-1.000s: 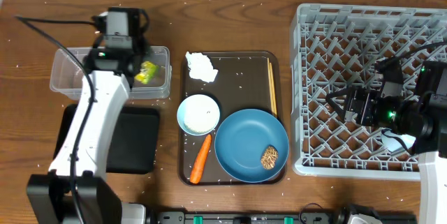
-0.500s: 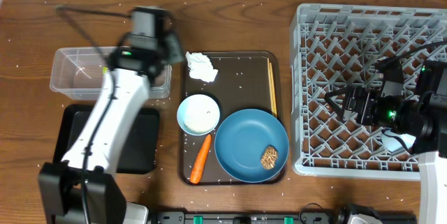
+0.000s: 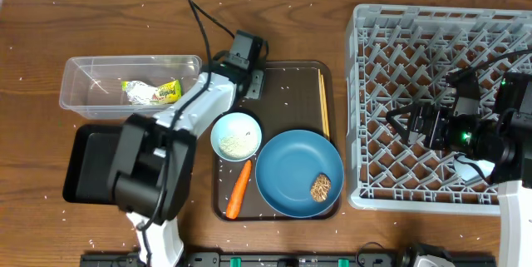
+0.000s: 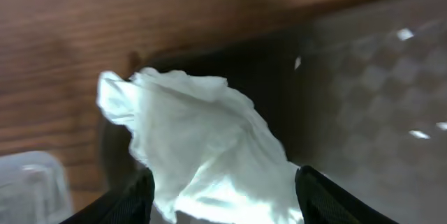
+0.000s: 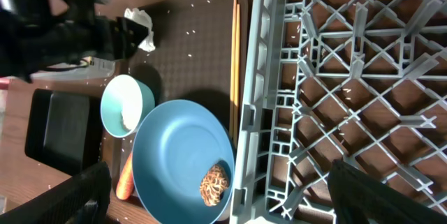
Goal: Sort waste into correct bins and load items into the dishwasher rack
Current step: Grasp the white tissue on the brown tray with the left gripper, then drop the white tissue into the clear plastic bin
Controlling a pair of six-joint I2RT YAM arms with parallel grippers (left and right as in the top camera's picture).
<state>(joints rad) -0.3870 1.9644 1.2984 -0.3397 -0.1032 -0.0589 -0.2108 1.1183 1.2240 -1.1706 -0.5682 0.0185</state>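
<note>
My left gripper (image 4: 223, 206) stands open low over the crumpled white tissue (image 4: 202, 140), which lies between its fingers (image 4: 133, 196) at the back left corner of the brown tray (image 3: 283, 76). In the overhead view the arm hides the tissue. The green-and-silver wrapper (image 3: 154, 92) lies in the clear tub (image 3: 83, 80). The carrot (image 3: 239, 189), white bowl (image 3: 236, 135), chopsticks (image 3: 323, 103) and blue plate (image 3: 291, 167) with the brown lump (image 3: 320, 187) rest on the tray. My right gripper (image 3: 397, 126) hovers open and empty over the grey rack (image 3: 432, 42).
The black tray (image 3: 91, 167) sits in front of the clear tub, partly under my left arm. Rice grains are scattered over the table and brown tray. A pale round thing (image 3: 472, 168) shows in the rack under my right arm.
My left arm swung right from the clear tub to the tissue on the tray. Its gripper opened, and the wrapper now lies in the tub. The right arm has not moved.
</note>
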